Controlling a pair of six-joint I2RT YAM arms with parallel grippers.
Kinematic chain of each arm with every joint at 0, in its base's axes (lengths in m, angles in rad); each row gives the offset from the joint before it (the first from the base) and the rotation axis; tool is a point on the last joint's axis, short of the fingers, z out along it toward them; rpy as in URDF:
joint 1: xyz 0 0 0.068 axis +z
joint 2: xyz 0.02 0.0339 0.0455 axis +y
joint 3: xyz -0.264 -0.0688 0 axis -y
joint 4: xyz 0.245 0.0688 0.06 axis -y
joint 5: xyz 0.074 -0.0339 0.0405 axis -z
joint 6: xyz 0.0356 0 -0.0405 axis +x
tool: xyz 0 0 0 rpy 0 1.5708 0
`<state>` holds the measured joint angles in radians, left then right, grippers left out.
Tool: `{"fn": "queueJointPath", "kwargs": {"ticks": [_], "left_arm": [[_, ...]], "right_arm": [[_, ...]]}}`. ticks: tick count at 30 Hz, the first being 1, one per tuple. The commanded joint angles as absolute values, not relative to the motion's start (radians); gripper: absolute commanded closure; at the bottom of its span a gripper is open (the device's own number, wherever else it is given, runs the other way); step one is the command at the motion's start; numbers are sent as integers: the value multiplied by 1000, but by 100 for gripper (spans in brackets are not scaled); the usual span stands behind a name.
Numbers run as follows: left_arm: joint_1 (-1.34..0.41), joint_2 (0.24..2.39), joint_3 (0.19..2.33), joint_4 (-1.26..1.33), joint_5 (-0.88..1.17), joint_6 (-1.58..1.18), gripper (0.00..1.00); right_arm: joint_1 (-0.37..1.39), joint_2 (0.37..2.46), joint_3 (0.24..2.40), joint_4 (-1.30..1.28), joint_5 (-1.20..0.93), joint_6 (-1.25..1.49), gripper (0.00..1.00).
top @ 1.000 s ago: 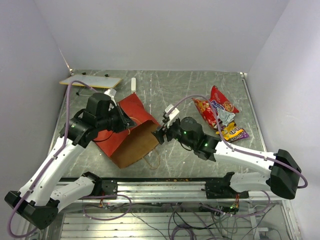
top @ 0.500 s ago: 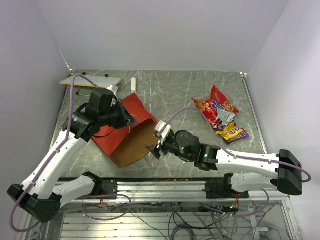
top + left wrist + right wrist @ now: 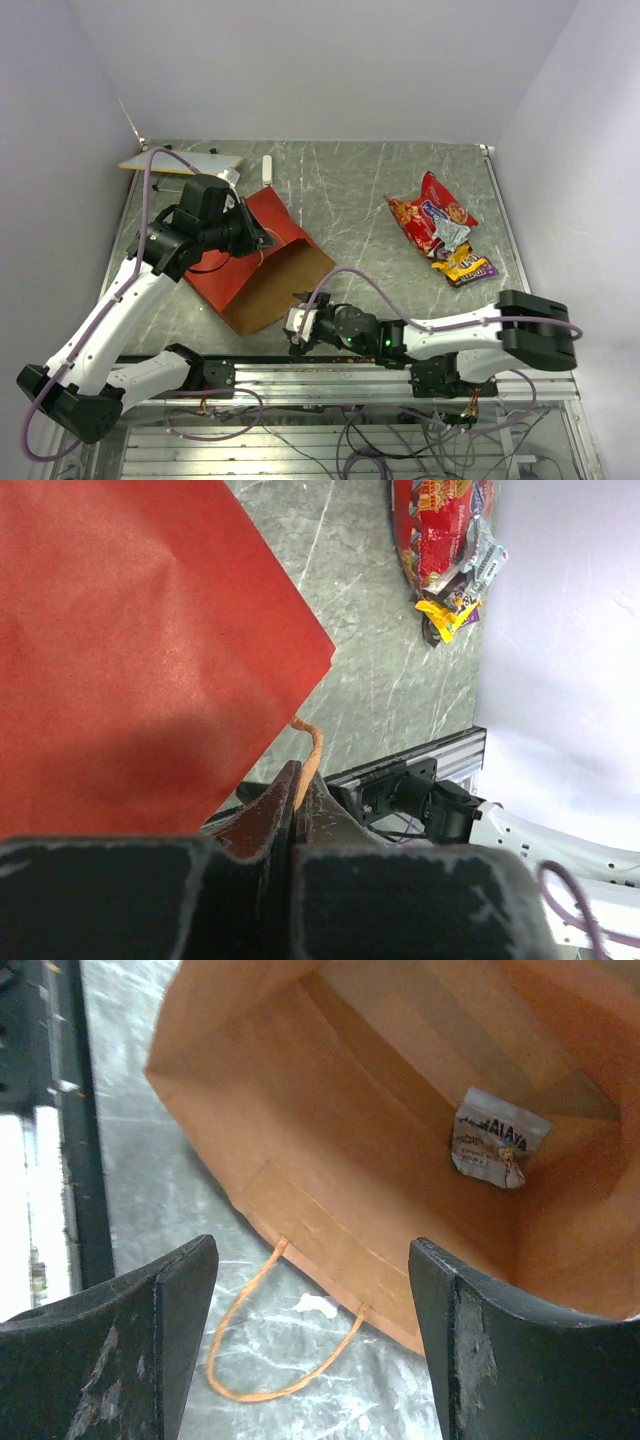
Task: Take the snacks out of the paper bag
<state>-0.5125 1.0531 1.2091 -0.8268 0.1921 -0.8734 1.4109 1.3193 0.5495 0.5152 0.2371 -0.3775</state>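
At 9 o'clock, the left gripper (image 3: 252,233) stays pressed together on the handle of the red paper bag (image 3: 262,270), holding its mouth open toward 5 o'clock. The right gripper (image 3: 300,326), fingers spread and empty, has swung to that mouth at 6 o'clock from the unloaded snacks (image 3: 440,232) at 3 o'clock. One silver packet (image 3: 497,1147) lies deep inside, likely the next to fetch.

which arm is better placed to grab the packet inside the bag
Right: its open right gripper faces the paper bag mouth, the white packet straight ahead. The left gripper is shut on the bag's handle.
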Motion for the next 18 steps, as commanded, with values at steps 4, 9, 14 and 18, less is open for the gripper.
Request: {"fn": "queueJointPath", "kwargs": {"ticks": [4, 9, 14, 18], "left_arm": [[-517, 1045, 1282, -813, 243, -872, 93], [-517, 1020, 1301, -872, 224, -866, 93], [-517, 975, 1262, -865, 237, -899, 93], [-517, 947, 1262, -869, 236, -908, 93]], "right_arm": [[1368, 1596, 558, 1047, 354, -488, 23], [1299, 1770, 657, 1211, 435, -404, 23], [1262, 1925, 779, 1274, 528, -349, 21], [1236, 2013, 863, 1264, 538, -320, 20]]}}
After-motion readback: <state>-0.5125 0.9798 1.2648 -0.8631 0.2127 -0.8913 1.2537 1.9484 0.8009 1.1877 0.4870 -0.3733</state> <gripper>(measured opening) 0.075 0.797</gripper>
